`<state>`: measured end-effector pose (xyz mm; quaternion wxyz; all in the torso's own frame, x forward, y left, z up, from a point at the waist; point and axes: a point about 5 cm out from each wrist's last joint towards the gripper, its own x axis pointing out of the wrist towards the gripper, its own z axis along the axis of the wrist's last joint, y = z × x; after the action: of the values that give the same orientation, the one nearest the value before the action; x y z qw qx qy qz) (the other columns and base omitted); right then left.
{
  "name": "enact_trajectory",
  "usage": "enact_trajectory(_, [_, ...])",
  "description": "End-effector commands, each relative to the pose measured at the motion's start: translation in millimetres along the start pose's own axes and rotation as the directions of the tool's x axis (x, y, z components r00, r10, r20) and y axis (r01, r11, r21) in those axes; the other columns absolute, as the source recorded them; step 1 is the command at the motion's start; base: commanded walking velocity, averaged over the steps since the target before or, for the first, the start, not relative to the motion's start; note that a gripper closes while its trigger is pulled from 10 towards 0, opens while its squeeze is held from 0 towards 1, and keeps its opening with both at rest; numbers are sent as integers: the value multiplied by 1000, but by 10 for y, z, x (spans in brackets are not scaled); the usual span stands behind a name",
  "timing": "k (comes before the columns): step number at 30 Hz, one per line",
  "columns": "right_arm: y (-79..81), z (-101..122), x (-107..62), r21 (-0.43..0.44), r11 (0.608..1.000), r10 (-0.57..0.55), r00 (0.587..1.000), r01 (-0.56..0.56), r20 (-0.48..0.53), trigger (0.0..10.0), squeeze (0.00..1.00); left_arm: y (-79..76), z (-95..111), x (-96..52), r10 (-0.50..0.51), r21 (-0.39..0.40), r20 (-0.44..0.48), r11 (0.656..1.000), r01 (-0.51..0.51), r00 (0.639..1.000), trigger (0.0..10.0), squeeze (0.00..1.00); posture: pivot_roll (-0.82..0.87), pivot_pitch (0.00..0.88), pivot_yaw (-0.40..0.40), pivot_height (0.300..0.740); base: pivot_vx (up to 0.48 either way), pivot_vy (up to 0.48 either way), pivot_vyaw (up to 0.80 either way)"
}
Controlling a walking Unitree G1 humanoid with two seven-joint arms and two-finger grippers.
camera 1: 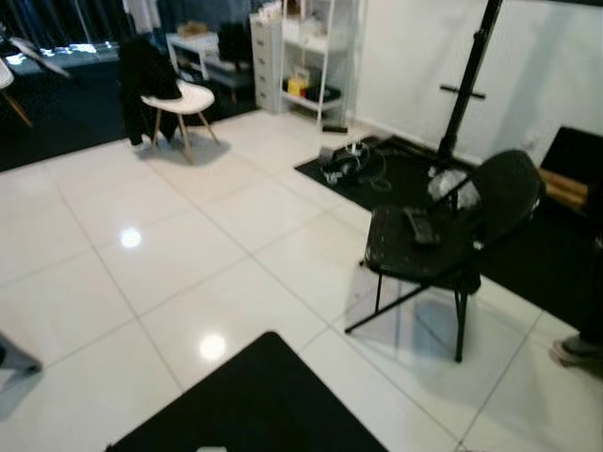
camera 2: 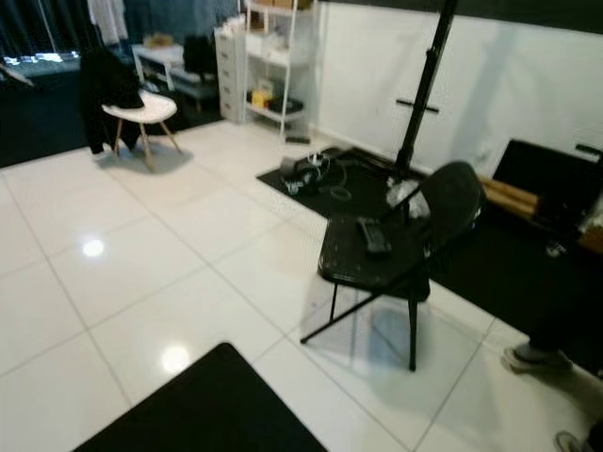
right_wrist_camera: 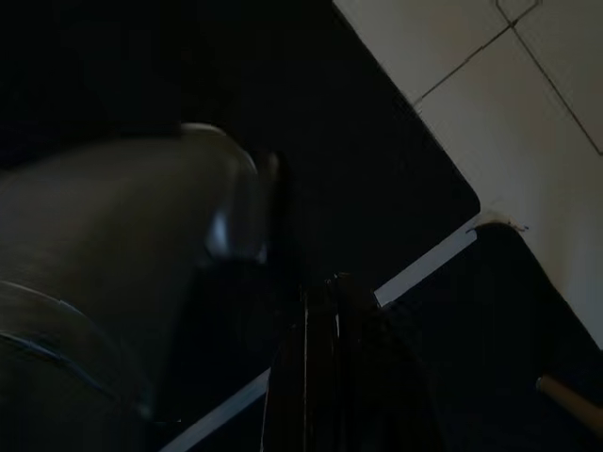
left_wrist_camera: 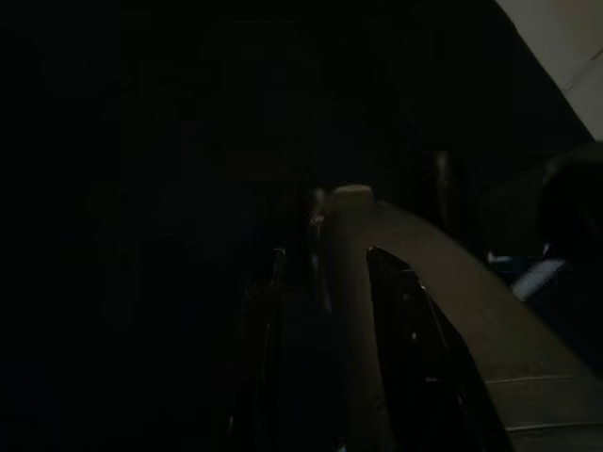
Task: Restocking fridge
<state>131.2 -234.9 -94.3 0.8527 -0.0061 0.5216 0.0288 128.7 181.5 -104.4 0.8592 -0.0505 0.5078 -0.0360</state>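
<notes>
The floor is glossy white tile. The folding chair looks like matt black metal; the mat seems matt, perhaps rubber.

A studio-like workroom is shown — glossy white floor tiles and black mats. A black folding chair, a tall stand with tangled cables, and white shelving are seen.

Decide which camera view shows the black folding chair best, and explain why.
The left eye view: the black folding chair sits whole and largest, with a small dark object on its seat. The right eye view shows it too, slightly smaller. The wrist views are too dark to tell.
</notes>
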Motion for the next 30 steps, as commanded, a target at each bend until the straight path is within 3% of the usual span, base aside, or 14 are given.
enact_trajectory(1, [-33,14,-6,7,1000,-15,1000,15,2,10000,0,-8,-66,-9,-4,0,-25,1000,4,1000,10000,0,-76,11,-1,740,307,0,0])
enact_trajectory(30, [-24,18,1,2,1000,-22,1000,22,-7,10000,0,2,-69,-8,20,5,-31,1000,-20,999,10000,0,-78,15,3,740,270,0,0])
